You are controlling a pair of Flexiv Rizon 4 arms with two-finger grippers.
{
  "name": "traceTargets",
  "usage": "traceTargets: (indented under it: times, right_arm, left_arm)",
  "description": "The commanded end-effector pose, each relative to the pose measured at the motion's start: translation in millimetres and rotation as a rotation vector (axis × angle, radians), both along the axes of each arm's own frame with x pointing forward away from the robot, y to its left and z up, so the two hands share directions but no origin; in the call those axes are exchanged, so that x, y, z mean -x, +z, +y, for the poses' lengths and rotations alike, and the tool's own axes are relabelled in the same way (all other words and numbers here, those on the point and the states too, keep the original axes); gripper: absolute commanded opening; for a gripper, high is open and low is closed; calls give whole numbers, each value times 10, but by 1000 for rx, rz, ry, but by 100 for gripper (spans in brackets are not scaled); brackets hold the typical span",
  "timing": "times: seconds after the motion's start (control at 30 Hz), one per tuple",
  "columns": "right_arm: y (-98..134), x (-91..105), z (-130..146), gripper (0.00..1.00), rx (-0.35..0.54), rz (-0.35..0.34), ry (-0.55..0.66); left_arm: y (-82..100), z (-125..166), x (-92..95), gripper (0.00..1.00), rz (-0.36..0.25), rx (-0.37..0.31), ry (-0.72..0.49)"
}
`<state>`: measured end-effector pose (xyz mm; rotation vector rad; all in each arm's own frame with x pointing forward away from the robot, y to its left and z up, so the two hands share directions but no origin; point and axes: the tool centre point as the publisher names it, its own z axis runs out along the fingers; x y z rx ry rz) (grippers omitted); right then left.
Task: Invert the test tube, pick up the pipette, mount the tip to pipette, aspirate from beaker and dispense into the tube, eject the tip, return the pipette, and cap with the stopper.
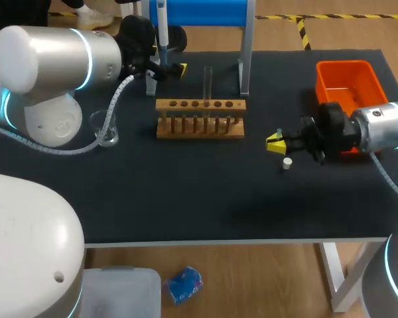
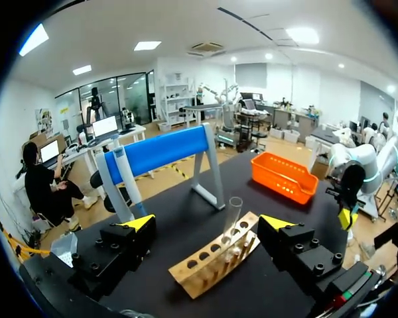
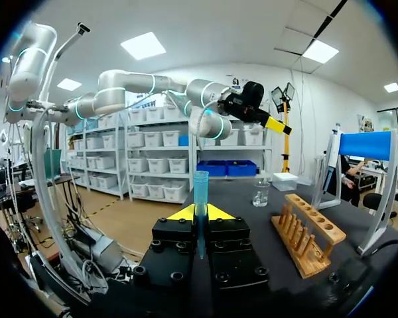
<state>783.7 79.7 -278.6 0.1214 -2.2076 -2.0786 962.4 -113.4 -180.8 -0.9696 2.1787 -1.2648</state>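
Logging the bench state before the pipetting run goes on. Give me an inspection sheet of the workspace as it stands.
Surface: black table, no spill seen.
Job's things: test tube upright in wooden rack; pipette hanging on blue stand; beaker left of rack; white stopper on table; orange bin at right.
Clutter: nothing seen.
End effectors: left end effector open, by the stand; right end effector shut on blue pipette tip.
Cables: white coiled cable droops from left arm by the beaker.
Surroundings: nothing seen reaching over the table.
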Motion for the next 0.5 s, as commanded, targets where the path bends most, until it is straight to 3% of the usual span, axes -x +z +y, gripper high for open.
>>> traceTargets:
  times: [0.03,0.27,0.5]
  right_arm:
    - [3,-2,-2,0,1,0,1]
    - [3,-2,-2,0,1,0,1]
    - [3,-2,-2,0,1,0,1]
  left_arm:
    - [-5,11,-153,100,-56,-15,207]
    - [-39,63,-689,100,-84,-22,324]
    - [-117,125,-1044,100,-123,11,438]
